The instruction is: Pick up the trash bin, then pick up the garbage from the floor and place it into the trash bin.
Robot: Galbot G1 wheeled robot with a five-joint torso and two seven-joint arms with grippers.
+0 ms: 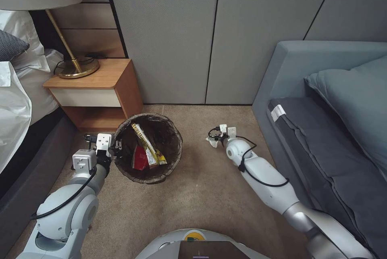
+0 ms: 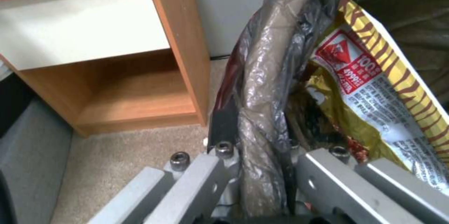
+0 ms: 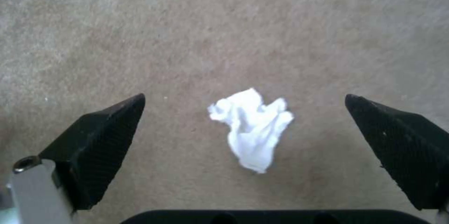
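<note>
Gripping trash bin (image 1: 148, 148) rim, left gripper (image 2: 262, 168), right gripper (image 3: 245, 125) spread over tissue (image 3: 252, 127)

Open carpet (image 3: 224, 24) all around the right gripper (image 3: 243, 129), just the tissue (image 3: 252, 129) between its spread fingers; sofa (image 1: 322, 130) walls off its right.

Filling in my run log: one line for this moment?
left gripper: shut on trash bin rim | right gripper: open over white tissue on floor | wrappers in bin
</note>
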